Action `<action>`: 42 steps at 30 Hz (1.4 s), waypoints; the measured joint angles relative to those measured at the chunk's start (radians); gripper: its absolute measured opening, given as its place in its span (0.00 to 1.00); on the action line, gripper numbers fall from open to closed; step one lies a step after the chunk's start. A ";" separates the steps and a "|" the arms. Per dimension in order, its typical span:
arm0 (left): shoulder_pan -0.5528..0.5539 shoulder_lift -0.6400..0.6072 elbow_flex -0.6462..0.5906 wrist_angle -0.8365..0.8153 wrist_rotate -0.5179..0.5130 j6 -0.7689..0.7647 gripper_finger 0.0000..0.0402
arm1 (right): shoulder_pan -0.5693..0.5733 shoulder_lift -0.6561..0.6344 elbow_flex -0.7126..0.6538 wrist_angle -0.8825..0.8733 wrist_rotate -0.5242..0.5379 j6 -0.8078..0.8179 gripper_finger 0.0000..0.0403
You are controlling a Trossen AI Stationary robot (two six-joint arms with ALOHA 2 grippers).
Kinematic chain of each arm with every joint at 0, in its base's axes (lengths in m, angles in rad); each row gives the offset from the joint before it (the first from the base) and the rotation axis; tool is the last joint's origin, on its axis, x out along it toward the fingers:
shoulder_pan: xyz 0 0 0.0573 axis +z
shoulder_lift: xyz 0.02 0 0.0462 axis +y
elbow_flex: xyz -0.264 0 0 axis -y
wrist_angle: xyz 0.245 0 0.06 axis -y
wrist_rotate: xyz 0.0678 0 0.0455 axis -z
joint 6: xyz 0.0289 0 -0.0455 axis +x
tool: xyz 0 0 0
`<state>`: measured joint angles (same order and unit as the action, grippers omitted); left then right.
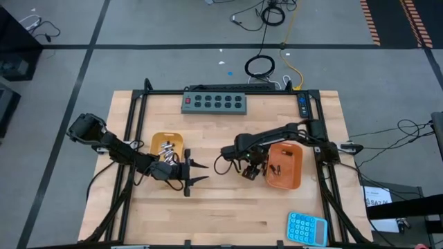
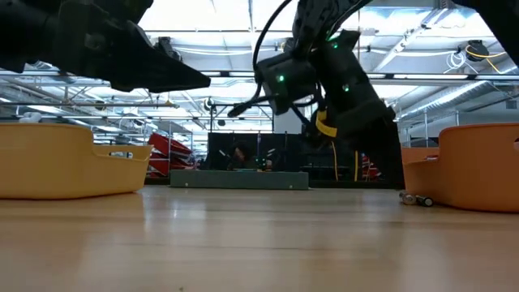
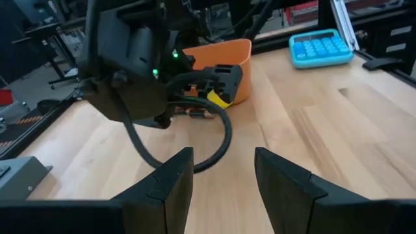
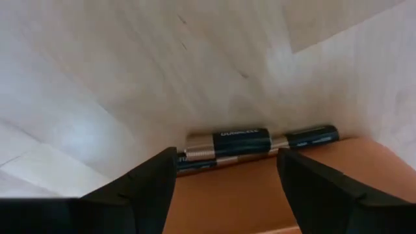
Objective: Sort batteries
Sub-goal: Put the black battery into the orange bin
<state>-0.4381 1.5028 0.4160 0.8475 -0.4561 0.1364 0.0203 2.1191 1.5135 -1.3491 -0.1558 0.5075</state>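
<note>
Batteries (image 4: pixel 260 142), dark cylinders with copper-coloured bands, lie on the pale wooden table (image 4: pixel 130 71) against the wall of the orange plastic tray (image 4: pixel 260 188), long axes parallel to that wall. Right gripper (image 4: pixel 227 179) hovers above them, fingers spread, empty. Left gripper (image 3: pixel 224 185), also spread and empty, waits near the middle of the table.

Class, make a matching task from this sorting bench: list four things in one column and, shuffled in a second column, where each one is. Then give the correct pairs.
Things
1. power strip
2. blue calculator
3. silver batteries
4. dark batteries

Places
A. near edge of the table, on the right
B. inside the left orange tray
C. far edge of the table, centre
D. on the wood against the right orange tray, in front of the right gripper

Pairs: 1-C, 2-A, 3-B, 4-D
</note>
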 joint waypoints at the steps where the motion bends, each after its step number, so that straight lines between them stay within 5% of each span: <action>1: 0.000 0.000 0.000 -0.006 0.000 0.000 0.43 | -0.003 0.006 0.000 0.000 -0.012 -0.002 0.64; 26: -0.001 0.000 0.000 -0.020 -0.002 -0.019 0.43 | 0.019 0.094 0.003 -0.011 -0.001 -0.076 0.64; 34: -0.001 0.000 0.000 -0.026 -0.002 -0.019 0.43 | 0.021 0.096 0.002 -0.030 -0.005 -0.077 0.49; 42: -0.001 0.000 0.000 -0.027 -0.002 -0.025 0.43 | 0.030 0.097 0.002 -0.034 0.007 -0.047 0.48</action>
<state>-0.4389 1.5028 0.4160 0.8203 -0.4580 0.1116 0.0499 2.2166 1.5150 -1.3827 -0.1488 0.4605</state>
